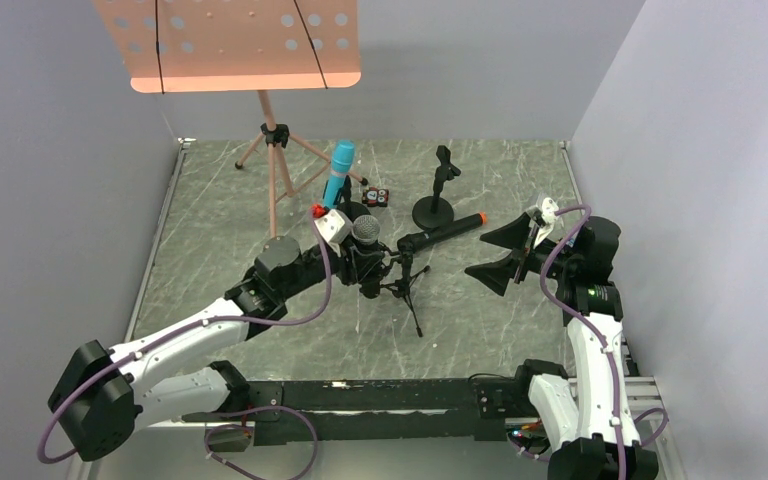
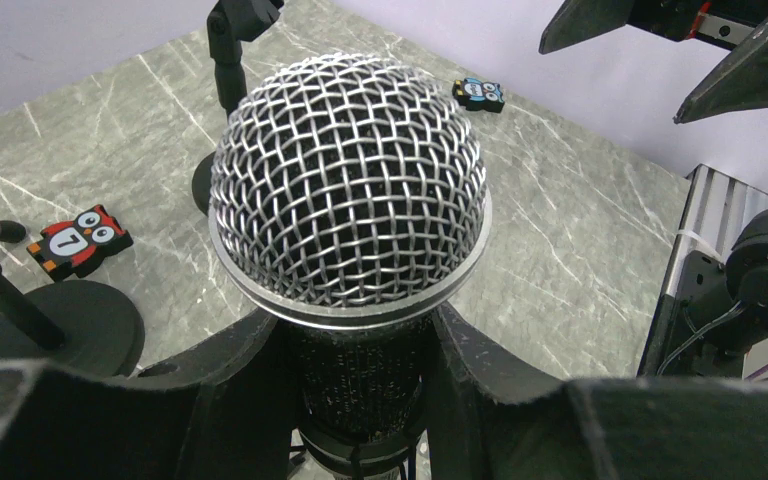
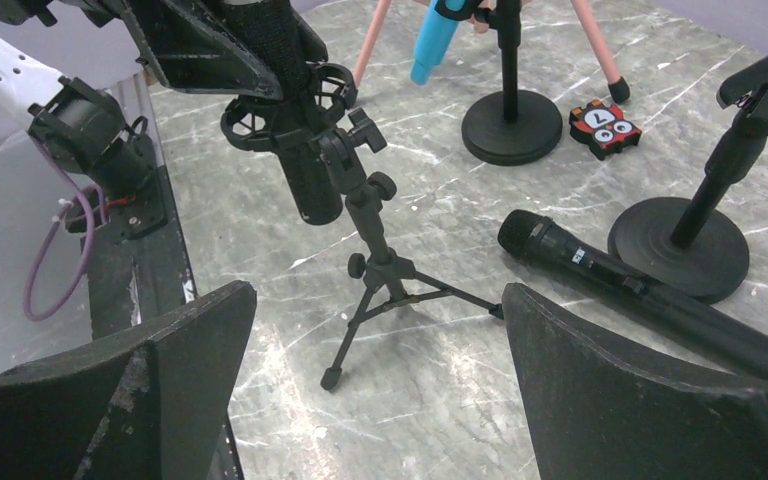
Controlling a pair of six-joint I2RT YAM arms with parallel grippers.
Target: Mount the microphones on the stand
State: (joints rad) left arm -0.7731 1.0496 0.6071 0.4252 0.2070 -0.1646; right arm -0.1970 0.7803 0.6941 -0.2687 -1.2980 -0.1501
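The black microphone with the silver mesh head stands upright. Its body passes through the ring clip of the small tripod stand. My left gripper is shut on its body just under the head. The bright blue microphone sits tilted in a round-base stand. On the table between the stands lies the black microphone with the orange end. My right gripper hovers open to its right, with nothing between its fingers.
A second round-base stand with a bare clip stands at the back. An orange music stand rises at the back left. Small owl tiles lie near the stand bases.
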